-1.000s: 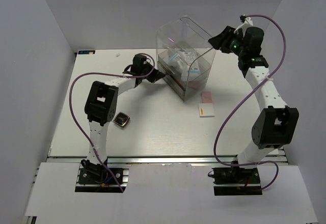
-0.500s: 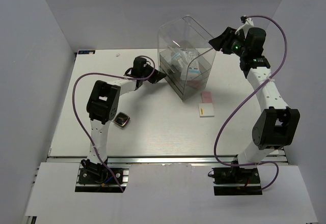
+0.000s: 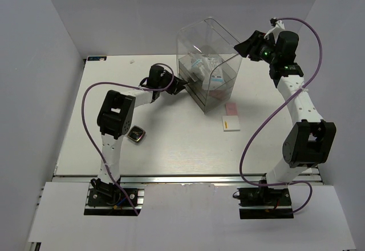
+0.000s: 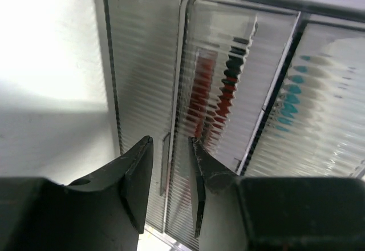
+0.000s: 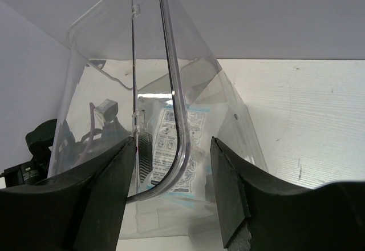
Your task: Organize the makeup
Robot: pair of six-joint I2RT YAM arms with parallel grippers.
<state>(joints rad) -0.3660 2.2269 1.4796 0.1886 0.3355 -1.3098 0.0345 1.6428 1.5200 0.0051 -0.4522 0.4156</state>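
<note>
The clear drawer case stands at mid-table with its lid tipped up. My left gripper is at the case's lower front, open, and a drawer's small tab shows in the gap. Behind the ribbed drawer fronts I see black-and-red pencils. My right gripper is open around the lid's curved edge, which stands apart from the right finger. A white blue-printed packet lies inside the case. On the table lie a black compact, a pink square and a white flat box.
White walls close in the table on the left, back and right. The left arm's purple cable loops over the table's left side. The right arm's cable hangs near the white box.
The left gripper's jaws have parted from shut to open, and it has edged slightly right toward the case. The right arm has held still.
</note>
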